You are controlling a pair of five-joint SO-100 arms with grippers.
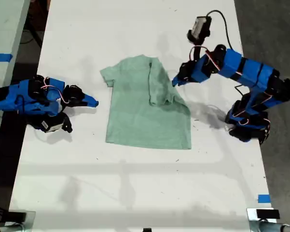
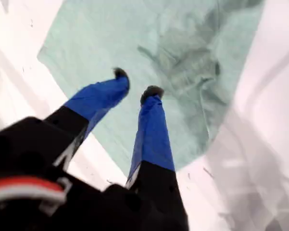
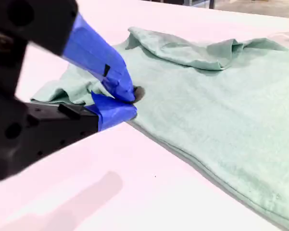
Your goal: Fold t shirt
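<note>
Exterior view: t shirt (image 1: 147, 104) is lying flat at middle of white table (image 1: 135, 183), the sleeve on this view's right being kept folded inward over chest. My first gripper (image 1: 176, 81) is being held raised at that folded edge; my second gripper (image 1: 92, 102) is being rested low on table, just beside shirt, apart from it.

First wrist view: my first gripper (image 2: 134, 82) is being held released, jaws spread above t shirt (image 2: 182, 57).

Second wrist view: my second gripper (image 3: 127, 101) is being held clenched, tips meeting, nothing grasped, beside t shirt (image 3: 221, 115).
</note>
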